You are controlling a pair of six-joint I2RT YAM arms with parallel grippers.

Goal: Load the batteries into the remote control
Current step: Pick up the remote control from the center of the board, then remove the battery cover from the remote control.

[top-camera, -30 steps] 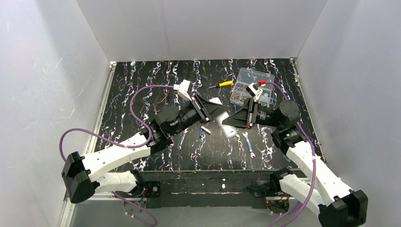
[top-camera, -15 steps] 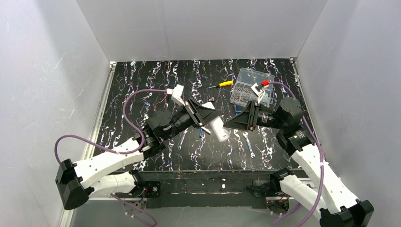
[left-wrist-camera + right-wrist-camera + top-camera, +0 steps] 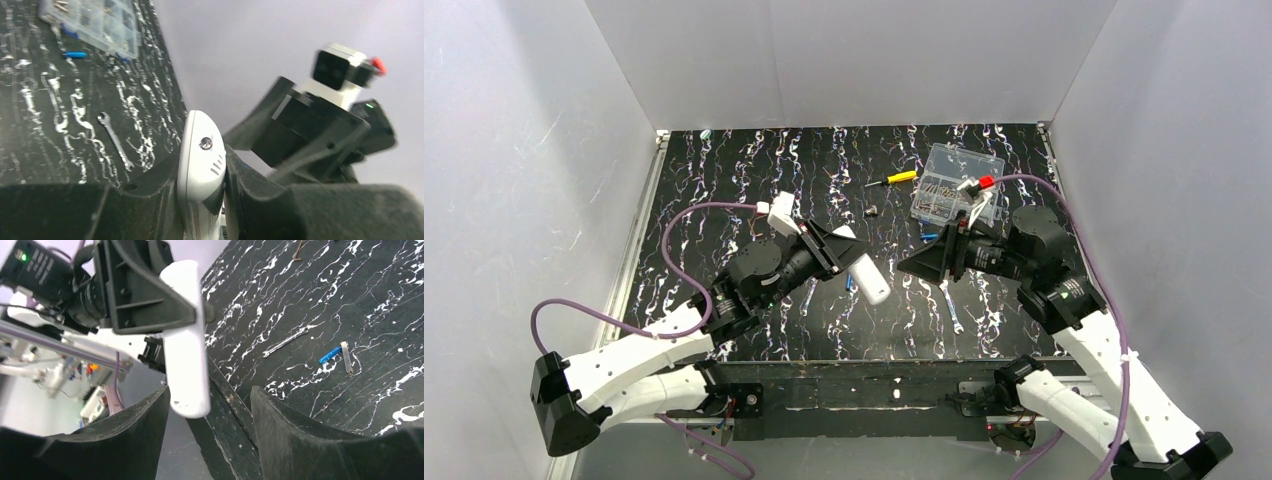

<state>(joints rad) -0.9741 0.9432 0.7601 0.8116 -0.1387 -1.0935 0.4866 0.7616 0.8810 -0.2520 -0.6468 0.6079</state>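
The left gripper [image 3: 856, 262] is pressed together on the remote control [image 3: 871, 278] and holds it clear above the table [image 3: 724, 200], tilted, its free end pointing down toward the near edge. From the left wrist the two fingers [image 3: 150, 190] clamp the white body on both sides.

The right gripper [image 3: 906, 265] faces it from just beside, jaws spread wide and pinching nothing. In its own view the remote's rounded end hangs in the gap, touching neither finger.

One battery [image 3: 930, 237] lies on the table near the clear box [image 3: 954, 183] – a second battery [image 3: 851, 282] lies below the lifted remote. A silver wrench [image 3: 951, 305] rests under the right gripper, and a yellow-handled screwdriver [image 3: 894, 179] lies farther back.
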